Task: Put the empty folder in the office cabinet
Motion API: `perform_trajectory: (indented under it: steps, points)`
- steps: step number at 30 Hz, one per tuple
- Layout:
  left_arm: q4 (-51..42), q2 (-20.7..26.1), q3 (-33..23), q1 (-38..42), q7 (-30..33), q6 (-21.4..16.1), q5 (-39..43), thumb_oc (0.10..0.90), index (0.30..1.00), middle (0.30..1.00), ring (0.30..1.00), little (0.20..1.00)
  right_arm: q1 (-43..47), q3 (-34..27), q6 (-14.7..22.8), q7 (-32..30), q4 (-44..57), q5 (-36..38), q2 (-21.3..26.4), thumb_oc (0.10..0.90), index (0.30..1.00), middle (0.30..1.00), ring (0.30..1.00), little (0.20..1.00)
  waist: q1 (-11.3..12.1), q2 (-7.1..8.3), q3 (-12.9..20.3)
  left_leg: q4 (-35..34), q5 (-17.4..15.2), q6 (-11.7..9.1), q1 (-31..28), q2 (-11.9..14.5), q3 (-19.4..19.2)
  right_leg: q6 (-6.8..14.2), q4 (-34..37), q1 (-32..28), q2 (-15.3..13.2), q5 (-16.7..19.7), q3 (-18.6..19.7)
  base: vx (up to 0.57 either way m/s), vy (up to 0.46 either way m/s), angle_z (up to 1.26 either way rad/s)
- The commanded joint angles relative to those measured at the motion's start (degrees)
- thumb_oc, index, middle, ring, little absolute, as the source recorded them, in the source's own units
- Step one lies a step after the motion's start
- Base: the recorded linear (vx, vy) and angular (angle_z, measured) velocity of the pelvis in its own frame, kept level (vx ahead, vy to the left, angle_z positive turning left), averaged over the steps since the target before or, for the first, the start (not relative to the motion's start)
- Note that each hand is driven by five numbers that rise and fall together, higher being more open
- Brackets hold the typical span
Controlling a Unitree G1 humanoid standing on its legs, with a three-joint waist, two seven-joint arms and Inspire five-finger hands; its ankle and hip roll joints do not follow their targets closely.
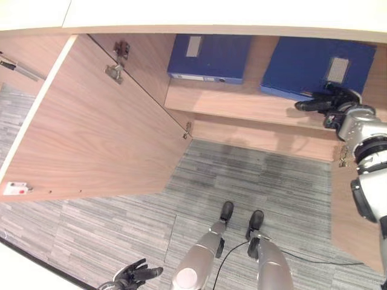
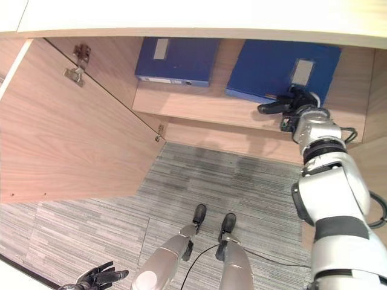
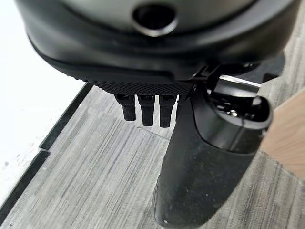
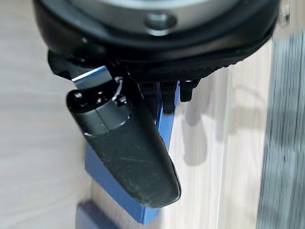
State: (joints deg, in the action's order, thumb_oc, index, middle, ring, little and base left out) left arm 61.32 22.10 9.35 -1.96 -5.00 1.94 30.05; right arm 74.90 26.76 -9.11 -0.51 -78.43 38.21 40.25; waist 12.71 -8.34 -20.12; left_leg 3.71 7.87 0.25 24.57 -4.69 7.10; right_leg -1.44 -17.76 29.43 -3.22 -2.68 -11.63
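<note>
Blue folder (image 1: pixel 314 66) lies flat on the cabinet shelf (image 1: pixel 242 103), right end, near the front edge. Right hand (image 1: pixel 329 99) is moving at its near edge, thumb out, fingers straight against the cover, nothing clamped; reads as a push to seat it deeper, or a release just done. Second folder (image 1: pixel 208 57) sits to its left, well apart. Cabinet door (image 1: pixel 91 133) is swung wide to the left, so access stays clear. Left hand (image 1: pixel 133 275) hangs low over the carpet (image 1: pixel 242 175), fingers relaxed. Right wrist view adds the contact: fingers (image 4: pixel 167 98) on the blue edge. Head views give the shelf layout.
</note>
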Motion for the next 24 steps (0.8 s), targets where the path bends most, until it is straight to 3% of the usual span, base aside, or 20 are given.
perform_trajectory:
  steps: [1,2,3,4,5,11,13,17,24]
  points:
    - [3.81,5.84,-0.51,-5.03,1.55,-0.72,-2.80,0.800,0.900,0.900,0.900,0.900,4.55,9.42,2.67,1.92,1.77,-11.42,1.64,0.800,0.900,0.900,0.900,0.900,0.68,2.87,1.15,0.33,-6.24,-1.46,0.69,0.77,0.32,3.73,6.62,-6.74,-2.40,-2.13,-2.68,-0.05,-0.005,-0.08]
    - [3.66,6.02,-0.51,-5.13,1.52,-0.85,-3.18,0.800,0.900,0.900,0.900,0.900,4.93,12.32,2.19,2.54,1.19,-16.69,1.69,0.800,0.900,0.900,0.900,0.900,0.65,2.95,1.04,0.31,-6.09,-1.48,0.82,0.78,0.26,3.75,6.75,-6.63,-2.36,-1.93,-2.72,-0.05,-0.017,-0.08]
    - [3.41,6.12,-0.59,-5.35,1.69,-0.97,-3.66,0.800,0.900,0.900,0.900,0.900,5.40,17.79,1.89,2.86,1.57,-26.77,1.86,0.800,0.900,0.900,0.900,0.900,0.48,3.10,0.95,0.30,-5.91,-1.47,1.05,0.78,0.25,3.75,6.88,-6.43,-2.26,-1.68,-2.66,-0.04,-0.014,-0.07]
    - [3.40,6.08,-0.60,-5.35,1.70,-0.97,-3.67,0.800,0.900,0.900,0.900,0.900,5.45,17.83,1.89,2.88,1.55,-26.80,1.85,0.800,0.900,0.900,0.900,0.900,0.44,3.06,0.94,0.30,-5.92,-1.47,1.05,0.78,0.26,3.75,6.87,-6.43,-2.26,-1.68,-2.67,-0.03,-0.024,-0.02]
    - [2.24,5.62,-0.66,-5.83,2.24,-1.36,-3.64,0.800,0.900,0.900,0.900,0.900,5.42,21.97,2.22,1.52,3.36,-35.43,2.11,0.800,0.900,0.900,0.900,0.900,0.31,3.07,0.76,0.29,-5.83,-1.43,1.19,0.84,0.28,3.77,7.07,-6.30,-2.23,-1.49,-2.71,0.00,0.000,0.00]
    - [0.17,3.97,-1.10,-6.07,3.96,-2.79,-3.37,0.800,0.900,0.900,0.900,0.900,3.49,20.34,3.39,-6.77,9.68,-42.74,3.65,0.800,0.900,0.900,0.900,0.900,0.12,2.54,-0.07,0.28,-5.80,-1.28,1.38,0.87,0.21,4.02,7.24,-6.07,-2.14,-1.37,-2.53,-0.01,-0.001,0.00]
    - [-1.19,3.65,-0.78,-5.55,5.28,-3.83,-2.63,0.800,0.900,0.900,0.900,0.900,2.16,17.16,4.51,-8.76,11.67,-38.92,2.86,0.800,0.900,0.900,0.900,0.900,0.22,2.23,-0.66,0.44,-5.69,-1.19,1.95,0.84,-0.13,4.19,7.52,-5.73,-2.16,-1.03,-2.43,-0.04,-0.006,-0.06]
    - [-2.19,3.71,0.15,-5.58,4.90,-3.92,-1.54,0.800,0.900,0.900,0.900,0.900,0.10,17.56,5.63,-6.27,15.64,-35.11,-1.10,0.800,0.900,0.900,0.900,0.900,-0.08,2.39,-0.93,0.43,-5.54,-1.20,1.95,0.96,-0.32,4.13,7.93,-5.82,-1.96,-0.69,-2.24,-0.01,-0.001,-0.01]
    - [-2.82,3.49,0.10,-6.38,4.72,-3.87,-1.56,0.800,0.900,0.900,0.900,0.900,-1.66,20.33,6.84,-5.27,23.47,-37.01,-4.51,0.800,0.900,0.900,0.900,0.900,-0.47,2.71,-0.96,0.43,-5.63,-1.18,1.82,0.96,-0.28,4.07,8.34,-6.16,-1.85,-0.50,-1.99,-0.01,-0.003,-0.07]
